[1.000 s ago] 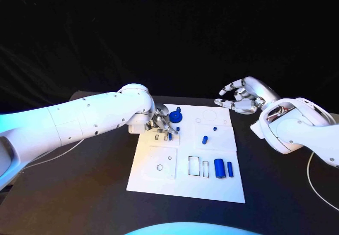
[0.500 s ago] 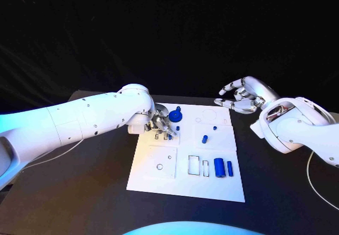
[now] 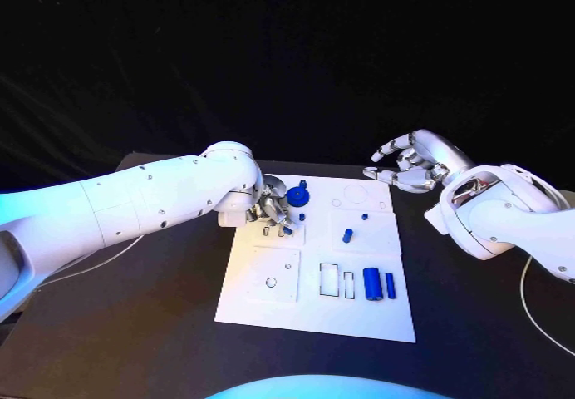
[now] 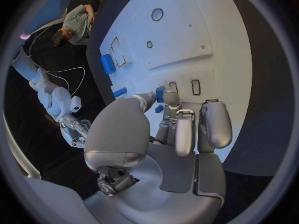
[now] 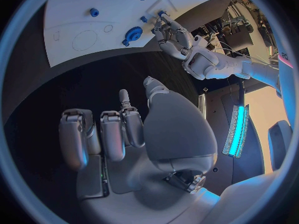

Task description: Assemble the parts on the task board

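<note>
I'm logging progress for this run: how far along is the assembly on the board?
Early to midway. A blue round part and small pegs already stand in the task board. The left robot hand pinches a small blue piece over the board's left side. Two blue cylinders lie loose; rectangular slots remain unfilled. The right robot hand hovers, holding nothing.

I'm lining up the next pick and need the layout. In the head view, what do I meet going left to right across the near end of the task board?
Small round hole → empty rectangular slot → narrower empty slot → thick blue cylinder → thin blue pin, all on the task board.
</note>
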Motion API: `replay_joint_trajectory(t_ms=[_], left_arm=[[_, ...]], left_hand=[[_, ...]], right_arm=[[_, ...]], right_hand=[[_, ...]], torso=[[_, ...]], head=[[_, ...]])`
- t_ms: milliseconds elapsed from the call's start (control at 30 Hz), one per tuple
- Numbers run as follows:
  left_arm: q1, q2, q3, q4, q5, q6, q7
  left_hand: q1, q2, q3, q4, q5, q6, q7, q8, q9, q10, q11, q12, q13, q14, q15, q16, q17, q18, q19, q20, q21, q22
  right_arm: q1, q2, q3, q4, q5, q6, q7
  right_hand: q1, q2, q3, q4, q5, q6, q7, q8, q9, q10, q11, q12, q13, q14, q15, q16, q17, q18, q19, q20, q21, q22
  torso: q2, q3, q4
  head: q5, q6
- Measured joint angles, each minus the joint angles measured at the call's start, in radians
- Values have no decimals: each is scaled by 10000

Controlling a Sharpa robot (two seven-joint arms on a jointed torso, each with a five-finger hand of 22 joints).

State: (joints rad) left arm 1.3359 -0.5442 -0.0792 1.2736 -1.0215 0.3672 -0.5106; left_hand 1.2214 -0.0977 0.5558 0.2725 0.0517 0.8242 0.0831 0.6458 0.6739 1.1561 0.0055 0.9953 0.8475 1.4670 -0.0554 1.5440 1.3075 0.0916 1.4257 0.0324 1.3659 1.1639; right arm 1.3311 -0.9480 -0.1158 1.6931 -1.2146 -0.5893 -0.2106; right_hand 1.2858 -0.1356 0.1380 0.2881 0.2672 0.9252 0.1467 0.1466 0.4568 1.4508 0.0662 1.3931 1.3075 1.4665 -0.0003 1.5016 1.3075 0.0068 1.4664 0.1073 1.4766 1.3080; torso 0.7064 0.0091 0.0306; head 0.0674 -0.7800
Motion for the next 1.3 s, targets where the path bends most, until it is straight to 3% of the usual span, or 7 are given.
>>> replay_joint_trajectory(t_ms=[133, 233, 433, 600, 900, 1033, 1300], left_arm=[[0, 0, 0, -8, 157, -70, 4], [0, -6, 0, -15, 276, -97, 5], [0, -53, -2, -24, 543, -157, 6], [0, -267, -2, 92, 872, -325, 13], [-37, -914, 3, 766, 1222, -1075, 36], [-148, -1043, 1, 1003, 1141, -1359, 44], [-355, -1075, -8, 1241, 537, -1876, 56]], left_hand=[[-295, -397, 1280, -361, -12, -44, -11, 104, 243, 1, 2, 0, -29, 0, 0, 0, 0, 0, 0, 0, 20, 59], [-555, -656, 2009, -641, 157, -63, 8, 243, 481, 5, 3, 0, -30, 0, 0, 0, 0, -1, 0, 0, 39, 114], [-848, -689, 2034, -617, 1155, -91, -66, 553, 932, 176, -91, 148, 83, -32, -41, 0, -1, 0, 0, 0, 78, 187], [-1018, -676, 2032, -620, 1496, -92, -66, 794, 1186, 368, -108, 381, 327, -2, -70, 0, -1, 0, 0, 0, 114, 232], [-1113, -763, 1978, -674, 1733, -46, -106, 1012, 1378, 744, -158, 895, 858, -37, -105, 15, -1, 0, -23, -53, 134, 312], [-1172, -822, 1978, -674, 1763, -33, -117, 1085, 1381, 805, -191, 1009, 959, -16, -128, 77, -1, -158, 36, -112, 264, 497], [-1297, -870, 1980, -675, 1821, -5, -195, 1262, 1443, 1026, -233, 1347, 1280, -1, -143, 77, -1, -156, 72, -147, 310, 592]], right_arm=[[-1, 0, 0, -4, -6, 28, -17], [-1, -4, -1, -4, -11, 55, -31], [-2, -9, -3, -8, -25, 104, -61], [-2, -20, -6, -10, -38, 144, -85], [-3, -62, -10, -34, -57, 190, -117], [-6, -65, -13, -54, -61, 195, -119], [-20, -56, -15, -76, -67, 201, -119]], right_hand=[[0, 0, 0, 0, 0, 0, 0, 0, 0, 0, 0, 0, 0, 0, 0, 0, 0, 0, 0, 0, 0, -1], [0, 0, 0, 0, 0, 0, 0, 0, -1, 0, 0, 0, 0, 0, 0, 0, -1, 0, 0, 0, 0, -1], [0, 0, 0, 0, 0, 0, 0, 0, 8, 0, 0, 0, -1, -36, -36, 0, -1, 0, 0, 0, 0, -2], [0, 0, 0, 0, -1, 0, 0, 0, 7, 0, 0, 0, -1, -36, -36, 0, -1, 0, 0, 0, 0, -2], [0, 0, 0, 0, -1, 0, 0, 0, 6, 0, 0, 0, -2, -36, -36, 0, -2, 0, 0, 0, 1, -4], [0, 0, 0, 0, 38, 0, 0, 0, 6, 0, 0, 0, -2, -36, -36, 0, -2, 0, 0, 0, 1, -4], [0, 0, 0, 0, 38, 0, 0, 0, 5, 0, 0, 0, -2, -36, -36, 0, -2, 1, 0, 0, 1, -5]], torso=[[0, 0, 1], [0, 0, 2], [4, 0, 3], [4, 3, 2], [6, 12, 39], [13, 14, 69], [26, 17, 104]], head=[[-3, -15], [-6, -25], [-8, -53], [-1, -52], [-12, -59], [-13, -71], [5, -91]])
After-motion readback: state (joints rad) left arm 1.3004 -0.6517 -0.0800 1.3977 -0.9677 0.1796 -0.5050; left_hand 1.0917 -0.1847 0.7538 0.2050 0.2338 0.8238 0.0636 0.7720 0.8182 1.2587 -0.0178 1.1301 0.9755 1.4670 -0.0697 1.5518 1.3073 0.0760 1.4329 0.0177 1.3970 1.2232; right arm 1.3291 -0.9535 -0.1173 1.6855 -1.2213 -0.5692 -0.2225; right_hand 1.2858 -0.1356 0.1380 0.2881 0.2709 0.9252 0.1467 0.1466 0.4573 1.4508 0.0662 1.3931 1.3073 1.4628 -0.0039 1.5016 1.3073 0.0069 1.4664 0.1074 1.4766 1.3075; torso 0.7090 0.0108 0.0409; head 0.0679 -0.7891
